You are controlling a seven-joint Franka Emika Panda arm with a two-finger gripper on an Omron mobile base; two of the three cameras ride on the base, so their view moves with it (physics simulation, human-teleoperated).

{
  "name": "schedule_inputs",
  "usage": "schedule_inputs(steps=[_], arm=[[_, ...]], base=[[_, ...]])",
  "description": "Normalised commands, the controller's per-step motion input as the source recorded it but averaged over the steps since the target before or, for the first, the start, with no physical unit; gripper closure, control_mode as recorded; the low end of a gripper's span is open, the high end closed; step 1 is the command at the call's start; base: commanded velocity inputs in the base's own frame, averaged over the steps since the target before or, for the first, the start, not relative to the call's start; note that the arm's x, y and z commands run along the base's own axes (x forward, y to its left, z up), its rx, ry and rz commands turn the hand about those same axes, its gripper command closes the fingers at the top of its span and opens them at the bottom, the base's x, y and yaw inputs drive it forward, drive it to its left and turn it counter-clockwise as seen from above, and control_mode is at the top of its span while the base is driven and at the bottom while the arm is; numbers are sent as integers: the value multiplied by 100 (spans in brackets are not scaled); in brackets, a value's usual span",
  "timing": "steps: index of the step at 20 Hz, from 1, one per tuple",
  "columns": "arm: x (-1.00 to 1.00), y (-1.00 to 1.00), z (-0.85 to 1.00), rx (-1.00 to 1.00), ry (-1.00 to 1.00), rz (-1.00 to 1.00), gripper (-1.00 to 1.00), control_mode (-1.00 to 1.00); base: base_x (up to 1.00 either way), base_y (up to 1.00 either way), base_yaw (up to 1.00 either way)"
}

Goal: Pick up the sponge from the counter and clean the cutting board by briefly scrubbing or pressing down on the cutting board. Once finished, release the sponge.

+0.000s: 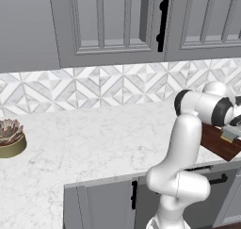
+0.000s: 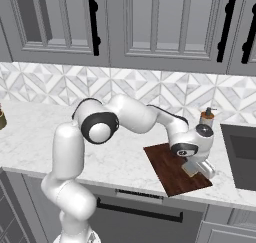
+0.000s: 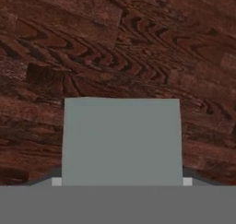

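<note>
The dark reddish-brown cutting board (image 2: 170, 174) lies near the front edge of the white marble counter (image 2: 117, 159), right of the arm's base. My gripper (image 2: 193, 170) points down onto the board's right part, shut on the sponge (image 2: 188, 170), whose yellow body peeks out under the hand. In the hand view the sponge's grey-green top (image 3: 121, 140) sits between my fingers, low over the board's wood grain (image 3: 115, 43). From the left, the board (image 1: 216, 143) and the sponge (image 1: 229, 135) appear at the right edge, partly behind the arm.
A soap dispenser (image 2: 207, 117) stands behind the board by the backsplash. A dark sink (image 2: 240, 154) lies to the board's right. A potted succulent (image 1: 10, 137) sits at the counter's far left. Grey upper cabinets hang overhead.
</note>
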Motion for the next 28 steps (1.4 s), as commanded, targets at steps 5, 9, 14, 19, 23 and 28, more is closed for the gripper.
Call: schedule_inputs(steps=[5,9,14,19,23,28], arm=[[-100,-67,-69,-7,-13,56,100,-100],[-100,-68,-67,-8,-16,51,100,-100],[-100,-63,-71,-10,-14,54,100,-100],[-100,-64,-66,-13,-15,55,100,-100],[-100,-64,-64,-14,-16,54,100,-100],[-100,-63,-66,-14,-15,54,100,-100]], base=[[0,0,0],[0,0,0],[0,0,0],[0,0,0],[0,0,0],[0,0,0]])
